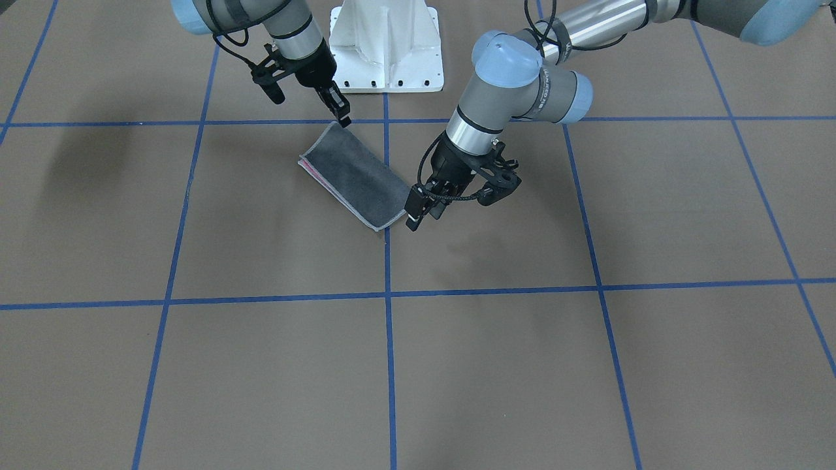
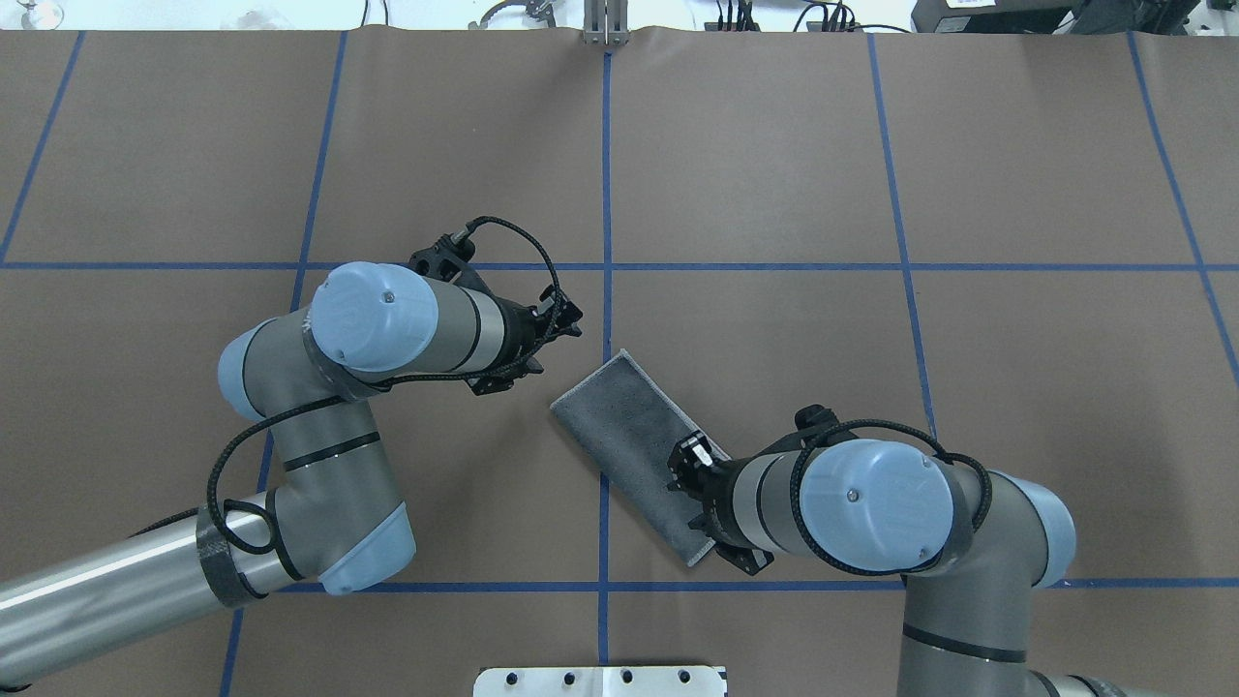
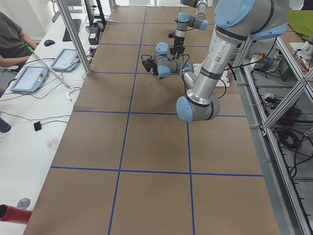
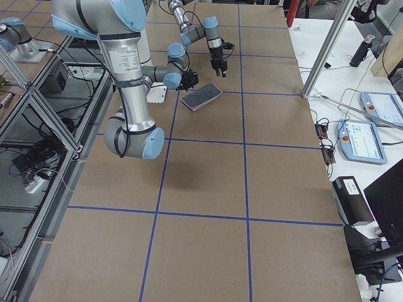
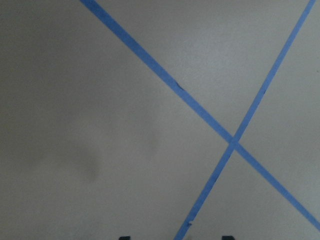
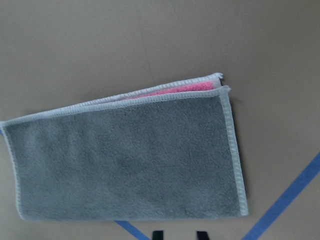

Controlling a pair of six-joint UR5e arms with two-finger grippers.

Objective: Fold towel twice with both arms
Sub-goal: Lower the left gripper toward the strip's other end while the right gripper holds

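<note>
**Plainly, both grippers were empty beside the folded towel**

The left gripper hung with its fingers wide apart and held nothing, just beside the short end of the towel that pointed away from the robot. The right gripper hovered at the opposite short end, its fingers a narrow gap apart, also empty. The towel lay flat on the brown table, folded in half with the dark grey face up. A pink strip showed between the layers along one long edge. A blue tape line ran beneath it.
</note>
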